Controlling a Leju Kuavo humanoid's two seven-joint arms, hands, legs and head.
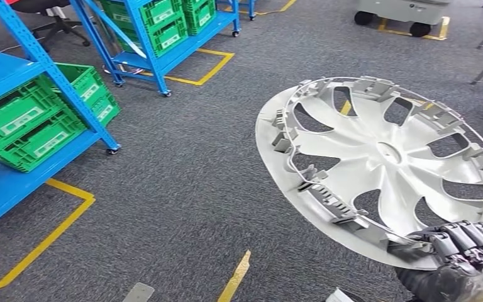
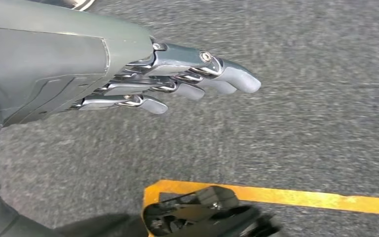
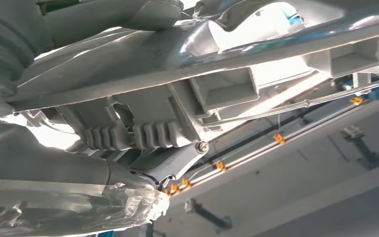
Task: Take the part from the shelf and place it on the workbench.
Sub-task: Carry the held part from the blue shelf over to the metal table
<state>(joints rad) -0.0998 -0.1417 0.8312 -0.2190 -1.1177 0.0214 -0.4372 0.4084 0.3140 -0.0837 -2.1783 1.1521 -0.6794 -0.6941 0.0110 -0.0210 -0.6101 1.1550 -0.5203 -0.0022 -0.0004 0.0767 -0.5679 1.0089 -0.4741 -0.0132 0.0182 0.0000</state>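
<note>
Pale grey spoked plastic wheel cover [image 1: 383, 160], inner clip side up, tilted above grey carpet | right hand [image 1: 459, 248] grips its near rim | left hand [image 2: 177, 81] empty, fingers extended over carpet | blue steel shelves [image 1: 69, 94] with green crates [image 1: 31, 123] at left

Matt grey plastic wheel cover [image 1: 377, 157]; rough grey carpet [image 1: 188, 176]; glossy green plastic crates [image 1: 31, 123].
</note>
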